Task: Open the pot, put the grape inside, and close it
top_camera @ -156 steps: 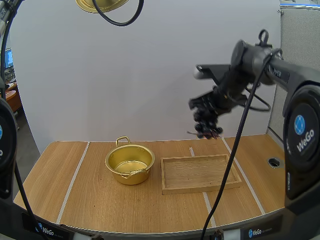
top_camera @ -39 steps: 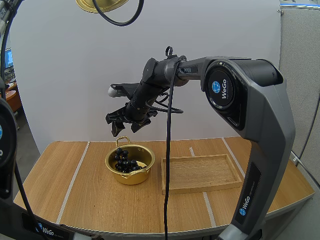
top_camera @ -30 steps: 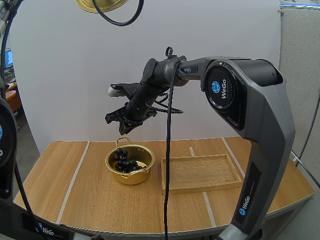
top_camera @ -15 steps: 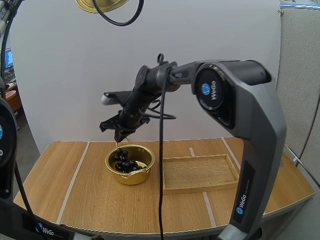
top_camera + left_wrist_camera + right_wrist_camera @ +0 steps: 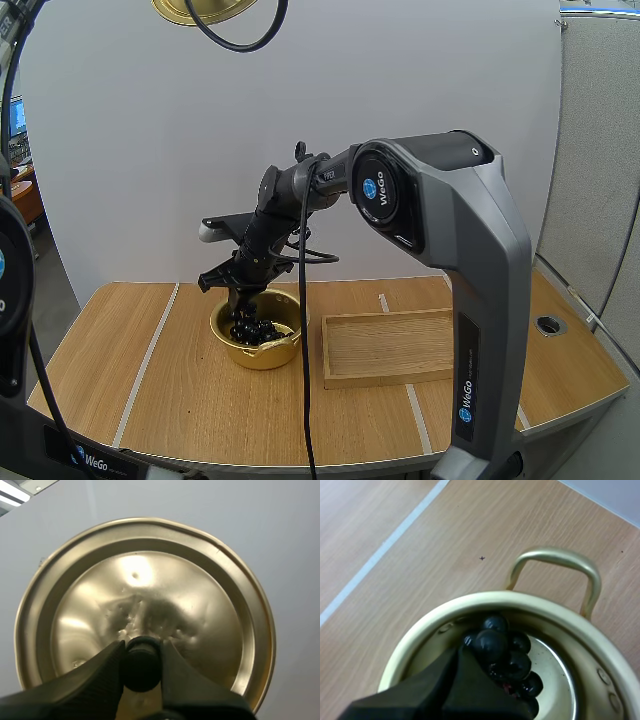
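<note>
As grapes lie in the pot, nine o'clock of the tray, I note closing remains: right gripper pressed together inside, left gripper pinching the lid.

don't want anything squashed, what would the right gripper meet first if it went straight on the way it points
The grapes in the pot: the right gripper points down into it, shut tip at the top berries. Whether it touches them is unclear.
</note>
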